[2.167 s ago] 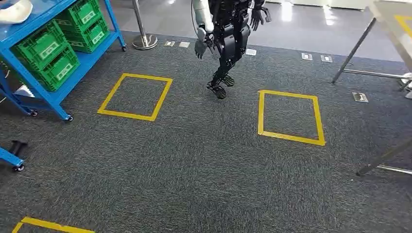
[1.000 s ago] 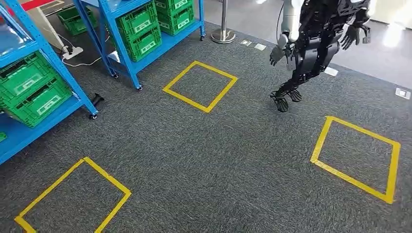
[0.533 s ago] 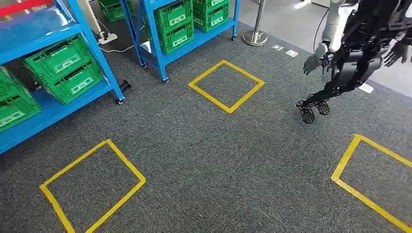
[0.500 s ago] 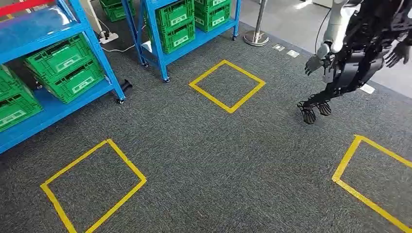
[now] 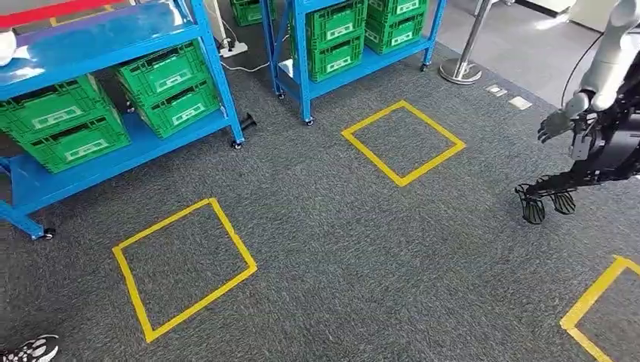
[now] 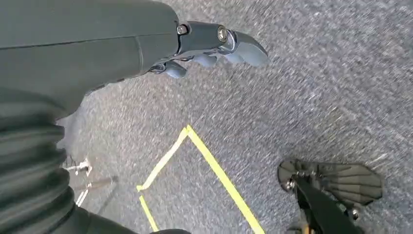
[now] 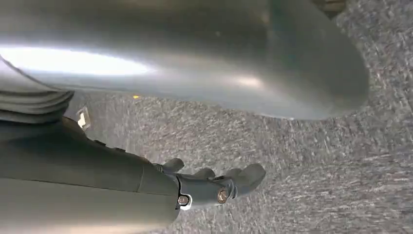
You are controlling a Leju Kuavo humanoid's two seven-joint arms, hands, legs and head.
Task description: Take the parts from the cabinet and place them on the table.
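Nothing is fetched yet: the left robot hand and right robot hand hang released, grasping nothing. The blue cabinet with green bins stands at the head view's upper left, unreached.

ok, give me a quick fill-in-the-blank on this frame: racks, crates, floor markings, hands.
1. The plastic crates on the blue metal shelving racks are ____ in colour.
2. The squares taped on the grey carpet are ____.
3. The robot's left hand holds ____, hanging over the carpet.
4. At the right edge of the head view stands another humanoid ____, silver-armed with dark legs.

Missing words: green; yellow; nothing; robot
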